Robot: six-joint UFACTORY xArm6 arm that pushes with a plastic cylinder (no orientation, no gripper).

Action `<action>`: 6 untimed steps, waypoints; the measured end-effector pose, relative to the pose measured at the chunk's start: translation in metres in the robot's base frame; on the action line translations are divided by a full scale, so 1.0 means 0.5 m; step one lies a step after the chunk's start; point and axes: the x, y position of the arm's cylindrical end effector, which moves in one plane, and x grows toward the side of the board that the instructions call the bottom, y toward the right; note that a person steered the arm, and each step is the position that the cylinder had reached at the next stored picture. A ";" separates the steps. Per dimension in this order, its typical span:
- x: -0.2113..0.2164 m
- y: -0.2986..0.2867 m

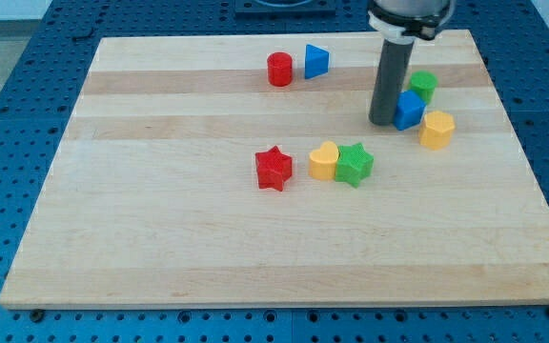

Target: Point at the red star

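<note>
The red star (pixel 274 168) lies near the middle of the wooden board (pixel 160 238). My tip (pixel 383 122) is the lower end of the dark rod, up and to the view's right of the star, well apart from it. The tip stands right beside the left side of a blue block (pixel 408 110).
A yellow heart (pixel 323 161) and a green star (pixel 355 163) touch each other just right of the red star. A red cylinder (pixel 279 69) and a blue triangle (pixel 316 61) sit near the top. A green block (pixel 423 86) and a yellow block (pixel 437 130) flank the blue block.
</note>
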 end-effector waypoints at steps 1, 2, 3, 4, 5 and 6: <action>0.000 0.019; 0.000 0.021; 0.000 0.000; 0.000 -0.077; 0.000 -0.193; 0.031 -0.291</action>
